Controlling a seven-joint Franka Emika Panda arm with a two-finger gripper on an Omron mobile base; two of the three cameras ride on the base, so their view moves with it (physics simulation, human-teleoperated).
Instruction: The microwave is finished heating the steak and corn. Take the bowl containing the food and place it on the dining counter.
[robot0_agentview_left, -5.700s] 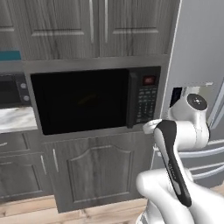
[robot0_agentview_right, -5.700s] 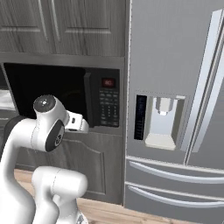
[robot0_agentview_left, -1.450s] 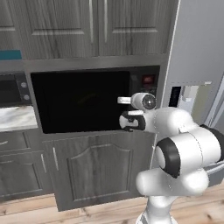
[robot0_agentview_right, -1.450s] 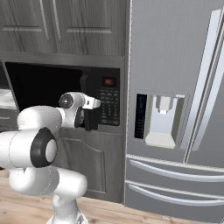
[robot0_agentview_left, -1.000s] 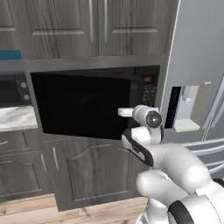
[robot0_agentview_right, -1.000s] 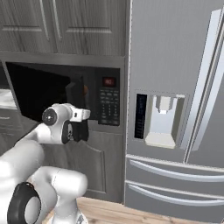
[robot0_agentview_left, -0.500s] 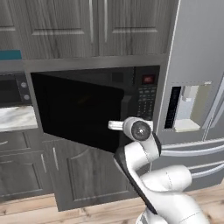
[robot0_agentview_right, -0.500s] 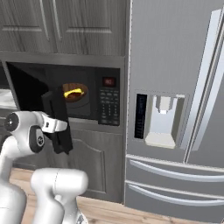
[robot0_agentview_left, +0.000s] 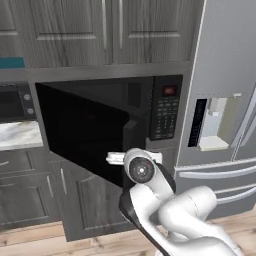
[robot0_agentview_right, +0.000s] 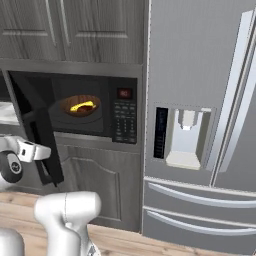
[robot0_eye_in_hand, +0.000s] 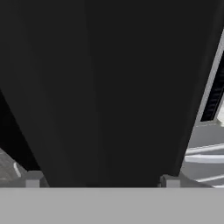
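Black glass swings out on the left in the left base view — the microwave (robot0_agentview_left: 107, 132) stands with its door (robot0_agentview_left: 82, 137) roughly half open, the white arm's wrist close against the door's free edge.

From the right base view the cavity shows: the brown bowl (robot0_agentview_right: 80, 106) sits inside on the microwave floor, the yellow corn (robot0_agentview_right: 82, 106) lying in it; the steak cannot be made out.

Along the hand view the door's dark panel looms just ahead, the gripper (robot0_eye_in_hand: 101, 180) with its tips spread around its handle.

Judging from this, opening is well underway — reaching in, lifting the bowl and carrying it to the dining surface all remain.
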